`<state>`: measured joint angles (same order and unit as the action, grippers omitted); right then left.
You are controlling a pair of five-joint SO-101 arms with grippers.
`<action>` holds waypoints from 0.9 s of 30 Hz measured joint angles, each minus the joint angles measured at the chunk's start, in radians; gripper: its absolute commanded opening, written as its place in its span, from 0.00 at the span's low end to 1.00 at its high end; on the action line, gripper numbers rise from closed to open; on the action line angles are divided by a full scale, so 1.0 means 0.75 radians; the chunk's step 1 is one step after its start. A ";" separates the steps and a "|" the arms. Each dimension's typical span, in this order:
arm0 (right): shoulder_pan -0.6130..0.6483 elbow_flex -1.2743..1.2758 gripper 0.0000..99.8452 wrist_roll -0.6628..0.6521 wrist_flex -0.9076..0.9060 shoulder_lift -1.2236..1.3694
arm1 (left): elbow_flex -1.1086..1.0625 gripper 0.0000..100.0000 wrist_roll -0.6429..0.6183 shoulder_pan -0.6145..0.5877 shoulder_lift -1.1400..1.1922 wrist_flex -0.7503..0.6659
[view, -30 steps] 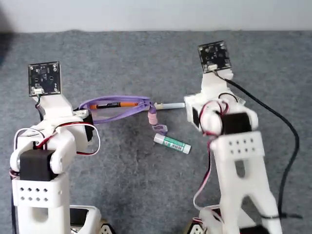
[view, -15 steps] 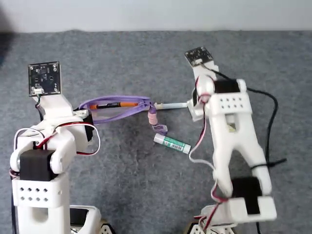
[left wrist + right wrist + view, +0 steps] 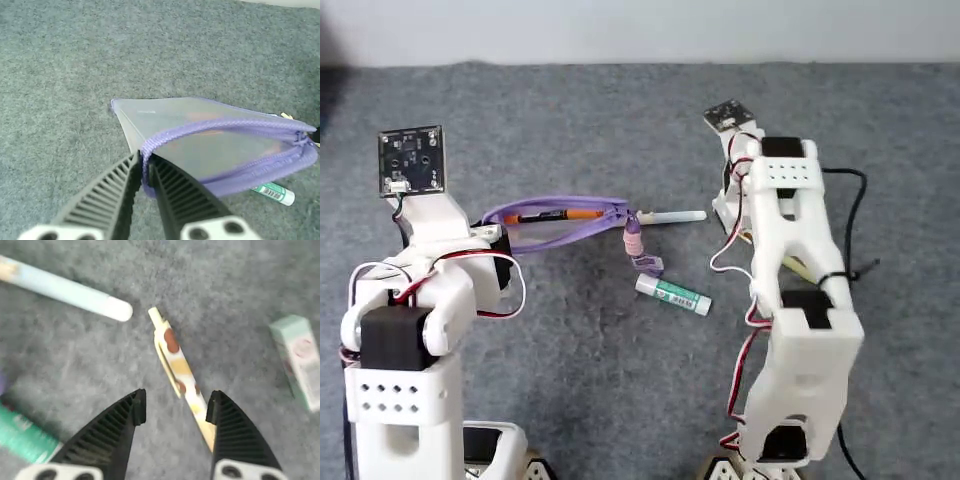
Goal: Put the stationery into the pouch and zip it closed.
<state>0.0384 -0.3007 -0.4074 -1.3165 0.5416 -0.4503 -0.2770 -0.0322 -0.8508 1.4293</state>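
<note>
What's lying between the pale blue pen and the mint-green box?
A spotted cream pen, flat on the grey carpet between the pale blue pen and the mint-green box, in the right wrist view.

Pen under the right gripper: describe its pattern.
Cream pen with brown and orange spots; best in right wrist view.

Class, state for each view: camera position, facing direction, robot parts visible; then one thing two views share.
High: overhead, facing down at table; both arms show.
Left wrist: on left arm, facing left end effector, shut on pouch.
Right wrist: on right arm, facing open right end effector over pen.
Shared: green tube, high and left wrist.
</note>
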 measured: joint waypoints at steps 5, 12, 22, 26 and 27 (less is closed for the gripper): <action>0.000 -0.072 0.18 0.000 0.014 0.141 | 0.000 0.01 0.000 0.000 0.000 0.000; 0.000 -0.119 0.02 -0.004 0.025 0.198 | 0.000 0.01 0.000 0.000 0.000 0.000; 0.002 -0.127 0.01 -0.004 0.012 0.182 | 0.000 0.01 0.000 0.000 0.000 0.000; 0.000 -0.127 0.01 -0.002 -0.110 0.059 | 0.000 0.01 0.000 0.000 0.000 0.000; 0.004 -0.127 0.01 -0.002 -0.153 0.020 | 0.000 0.01 0.000 0.000 0.000 0.000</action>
<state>0.0414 -0.3959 -0.4089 -1.4316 0.5570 -0.4503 -0.2770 -0.0322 -0.8508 1.4293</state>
